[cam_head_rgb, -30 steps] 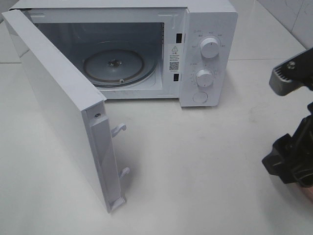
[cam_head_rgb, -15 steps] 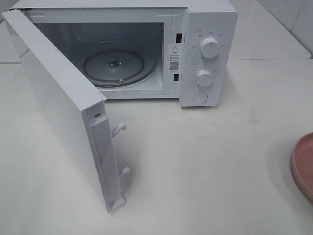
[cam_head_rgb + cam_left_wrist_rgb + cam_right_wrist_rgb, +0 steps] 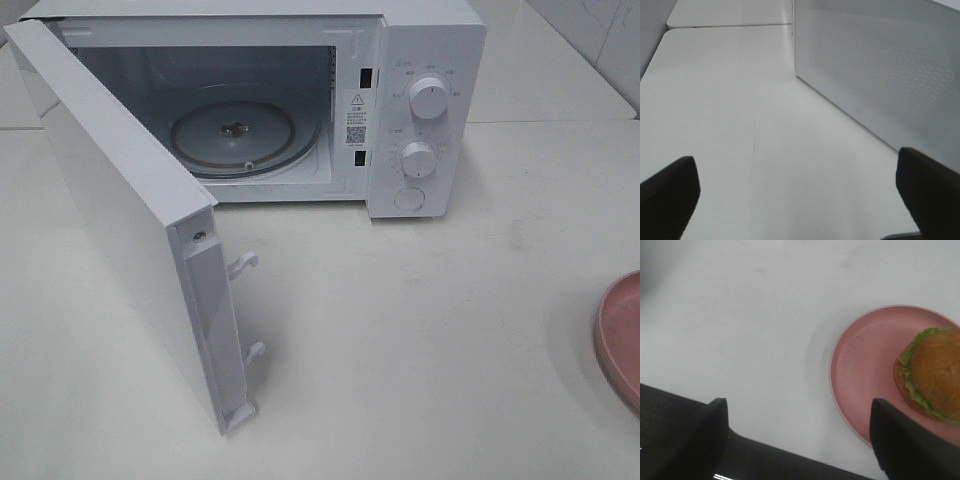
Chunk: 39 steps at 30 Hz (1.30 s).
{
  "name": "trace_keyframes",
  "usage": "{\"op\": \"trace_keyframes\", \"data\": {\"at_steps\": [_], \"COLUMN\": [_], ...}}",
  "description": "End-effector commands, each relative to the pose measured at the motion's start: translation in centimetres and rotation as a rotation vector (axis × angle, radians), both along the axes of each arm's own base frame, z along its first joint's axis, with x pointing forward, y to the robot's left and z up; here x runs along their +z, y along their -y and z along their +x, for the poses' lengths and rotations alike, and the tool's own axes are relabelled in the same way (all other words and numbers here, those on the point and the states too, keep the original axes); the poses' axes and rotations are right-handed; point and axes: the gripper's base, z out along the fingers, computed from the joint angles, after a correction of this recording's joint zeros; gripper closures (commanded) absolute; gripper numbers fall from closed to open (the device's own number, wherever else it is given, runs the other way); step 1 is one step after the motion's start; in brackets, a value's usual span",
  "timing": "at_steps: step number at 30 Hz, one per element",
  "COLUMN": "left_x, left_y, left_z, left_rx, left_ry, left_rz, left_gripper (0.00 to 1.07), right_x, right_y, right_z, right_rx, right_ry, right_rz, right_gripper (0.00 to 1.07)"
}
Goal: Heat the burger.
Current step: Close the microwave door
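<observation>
One burger (image 3: 932,372), glossy brown bun, green lettuce frill, on pink plate (image 3: 865,370)

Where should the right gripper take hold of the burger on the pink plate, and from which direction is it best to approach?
Probably from above, closing the open right gripper across the sides of the burger at the bun's widest part. The domed top offers no flat face, and the pink plate beneath blocks a low approach. Grip gently, since the layers may shift.

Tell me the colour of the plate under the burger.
Pink; the plate under the burger shows best in the right wrist view.
</observation>
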Motion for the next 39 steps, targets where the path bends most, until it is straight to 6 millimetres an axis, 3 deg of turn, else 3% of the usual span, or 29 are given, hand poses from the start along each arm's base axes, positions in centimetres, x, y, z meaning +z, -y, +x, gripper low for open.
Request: {"op": "trace_keyframes", "data": {"at_steps": [1,20,39], "left_x": [-0.1,-0.1,-0.1], "left_y": [0.0,0.0,0.0], "left_z": [-0.1,-0.1,0.0], "left_rx": [0.004,0.004,0.004], "left_ry": [0.007,0.007,0.006], "left_rz": [-0.001,-0.001,-0.001], "left_gripper": [0.07,0.07,0.07], "right_x": [-0.3,-1.0,-1.0], "right_y": [0.2,2.0,2.0], "right_z": [-0.6,-5.8,-5.8], "right_rx": [-0.006,-0.229,-0.233], "right_ry": [0.043,0.37,0.371], "right_rz": [0.022,0.086,0.083], "right_gripper": [0.31,0.31,0.31]}}
